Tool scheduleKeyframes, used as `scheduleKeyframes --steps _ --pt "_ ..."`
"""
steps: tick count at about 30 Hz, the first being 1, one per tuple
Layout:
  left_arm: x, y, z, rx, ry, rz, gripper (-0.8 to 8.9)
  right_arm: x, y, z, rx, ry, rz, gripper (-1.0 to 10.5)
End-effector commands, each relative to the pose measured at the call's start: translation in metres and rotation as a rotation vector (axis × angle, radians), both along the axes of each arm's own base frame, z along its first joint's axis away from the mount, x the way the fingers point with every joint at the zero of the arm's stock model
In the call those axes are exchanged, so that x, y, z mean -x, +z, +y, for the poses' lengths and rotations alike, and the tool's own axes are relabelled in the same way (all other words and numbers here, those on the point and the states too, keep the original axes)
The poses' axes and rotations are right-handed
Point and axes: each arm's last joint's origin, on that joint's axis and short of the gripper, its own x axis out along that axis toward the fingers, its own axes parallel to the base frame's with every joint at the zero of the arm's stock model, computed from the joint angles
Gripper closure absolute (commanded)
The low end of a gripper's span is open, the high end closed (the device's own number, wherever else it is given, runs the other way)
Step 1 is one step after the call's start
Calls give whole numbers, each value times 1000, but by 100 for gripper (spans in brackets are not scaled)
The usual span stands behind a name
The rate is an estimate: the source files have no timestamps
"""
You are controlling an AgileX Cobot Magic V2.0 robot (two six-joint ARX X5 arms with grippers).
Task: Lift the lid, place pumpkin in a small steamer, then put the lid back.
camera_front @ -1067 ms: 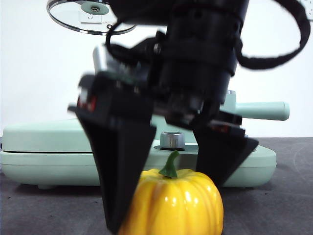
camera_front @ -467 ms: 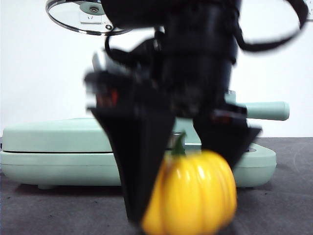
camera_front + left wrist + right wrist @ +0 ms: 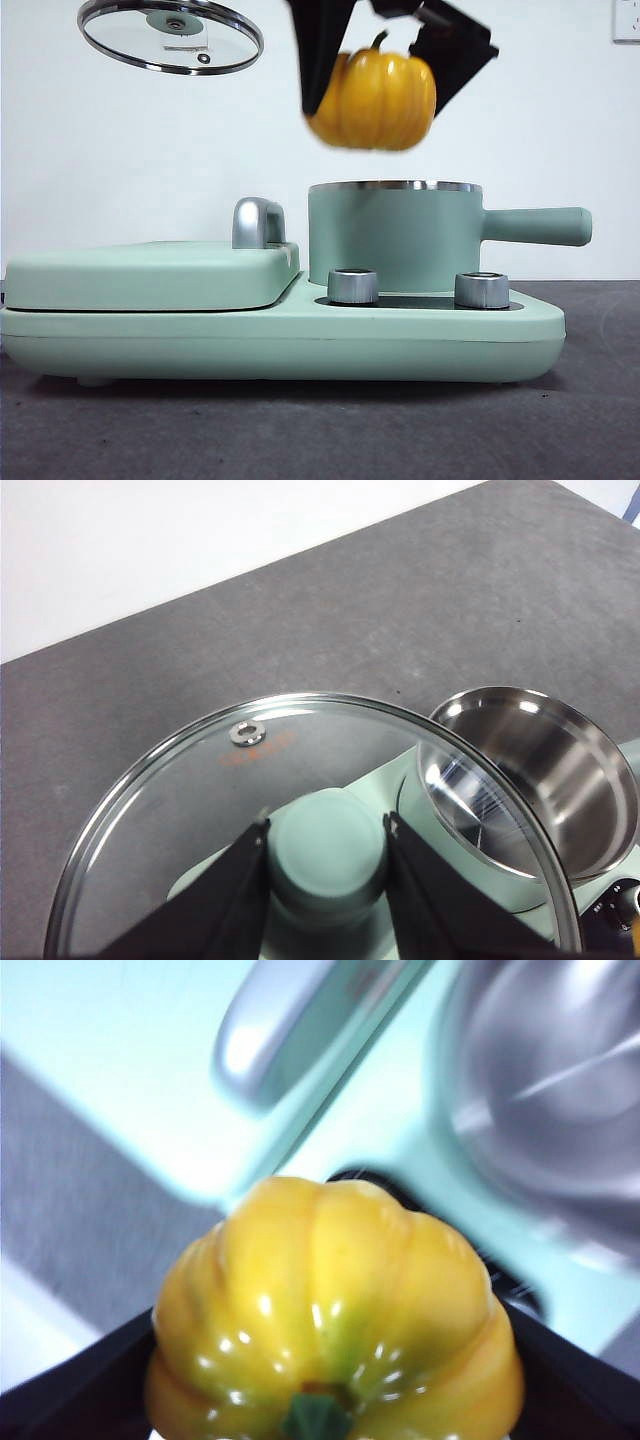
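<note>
The yellow-orange pumpkin (image 3: 372, 98) hangs in the air in front of and higher than the small steamer (image 3: 395, 235), a mint-green pot with a steel rim and a long side handle. My right gripper (image 3: 372, 75) is shut on the pumpkin (image 3: 335, 1315), one black jaw on each side. High at the left, the glass lid (image 3: 171, 36) is held up by my left gripper (image 3: 327, 855), shut on its mint-green knob. In the left wrist view the steamer's steel inside (image 3: 530, 780) shows bare beneath the lid (image 3: 200, 810).
The steamer stands on a wide mint-green appliance base (image 3: 280, 340) with two chrome knobs (image 3: 353, 286). A flat griddle cover (image 3: 150, 275) with a chrome handle (image 3: 257, 222) takes up its left half. Dark grey table (image 3: 300, 430) lies in front.
My right gripper has risen from the table in front of the appliance to higher than the steamer's rim, still in front of it, carrying the pumpkin up with it. The lid stays aloft at the top left.
</note>
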Motion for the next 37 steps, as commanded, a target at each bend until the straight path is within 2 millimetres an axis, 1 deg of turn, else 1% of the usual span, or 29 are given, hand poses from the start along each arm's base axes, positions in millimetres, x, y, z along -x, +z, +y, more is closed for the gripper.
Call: scheduleKeyframes --steps 1,4,8,13,16,23,26,37 --pt "2 13 1 16 -7 -61 737 -22 9 -2 -9 -1 -41 623" --pt "1 13 2 17 -5 -59 737 -45 14 -9 -15 -36 -64 624" --pt "2 12 2 17 -6 -58 737 -73 11 -13 -10 -65 -78 624" --pt "2 12 2 17 -5 -56 737 -102 -7 -13 20 -84 -53 623" --pt "1 12 2 17 -4 -57 737 -114 -24 -12 43 -93 -20 623" --pt "1 12 3 17 -1 -57 737 -130 -59 -4 93 -89 41 623" --pt "1 12 3 17 -1 -57 737 -133 -71 1 153 -90 27 623" --pt "1 12 3 20 1 -54 737 -140 -86 4 175 -90 34 622"
